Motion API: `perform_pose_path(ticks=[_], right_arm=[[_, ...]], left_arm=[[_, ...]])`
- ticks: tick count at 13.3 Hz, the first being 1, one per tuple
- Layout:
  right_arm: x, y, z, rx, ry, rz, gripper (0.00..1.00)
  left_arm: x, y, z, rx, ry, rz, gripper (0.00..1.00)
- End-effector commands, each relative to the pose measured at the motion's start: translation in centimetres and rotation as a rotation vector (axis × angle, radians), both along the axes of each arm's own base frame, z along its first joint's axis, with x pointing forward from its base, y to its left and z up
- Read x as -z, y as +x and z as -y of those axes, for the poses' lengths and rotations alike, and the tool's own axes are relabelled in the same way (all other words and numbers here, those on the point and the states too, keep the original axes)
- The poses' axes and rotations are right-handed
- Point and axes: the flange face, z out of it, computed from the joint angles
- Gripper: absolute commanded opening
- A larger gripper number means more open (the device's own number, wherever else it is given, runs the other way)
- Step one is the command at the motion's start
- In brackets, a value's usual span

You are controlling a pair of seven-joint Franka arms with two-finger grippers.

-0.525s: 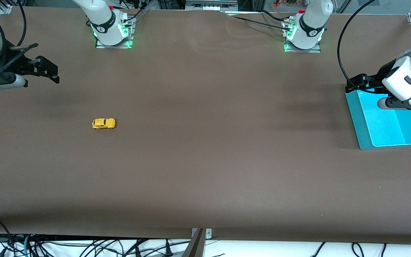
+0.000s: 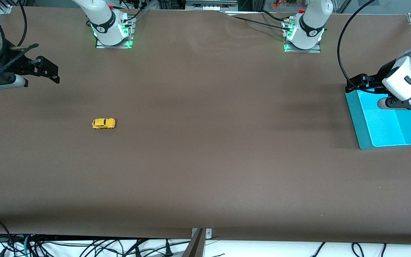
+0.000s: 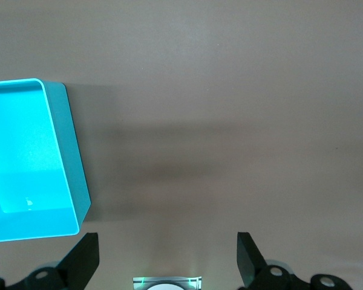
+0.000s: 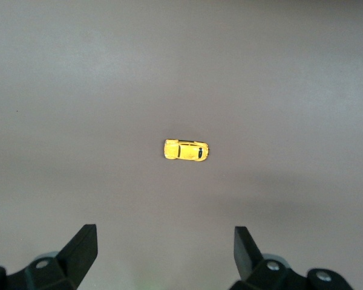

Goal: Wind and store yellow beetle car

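Observation:
The yellow beetle car [image 2: 103,123] stands on its wheels on the brown table, toward the right arm's end; it also shows in the right wrist view [image 4: 186,150]. My right gripper [image 2: 45,70] is open and empty, up in the air over the table edge at the right arm's end, apart from the car; the right wrist view shows its jaws wide apart [image 4: 163,237]. My left gripper [image 2: 359,81] is open and empty, held over the corner of a teal tray [image 2: 387,132]; its jaws stand wide apart in the left wrist view [image 3: 167,243].
The teal tray [image 3: 24,151] is empty and lies at the left arm's end of the table. The two arm bases [image 2: 112,30] [image 2: 303,34] stand along the table's edge farthest from the front camera. Cables hang below the nearest edge.

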Motion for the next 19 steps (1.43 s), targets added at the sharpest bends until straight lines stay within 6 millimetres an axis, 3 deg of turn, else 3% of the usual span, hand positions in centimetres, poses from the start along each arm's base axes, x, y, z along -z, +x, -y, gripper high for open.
perform_pose_path(ticks=[1, 19], right_arm=[[-0.25, -0.06, -0.17, 0.011, -0.01, -0.005, 1.0], [0.38, -0.29, 0.19, 0.012, -0.013, -0.031, 1.0]], left_arm=[[-0.48, 0.34, -0.02, 0.016, -0.019, 0.01, 1.0], [-0.96, 0.48, -0.01, 0.018, -0.021, 0.022, 1.0]])
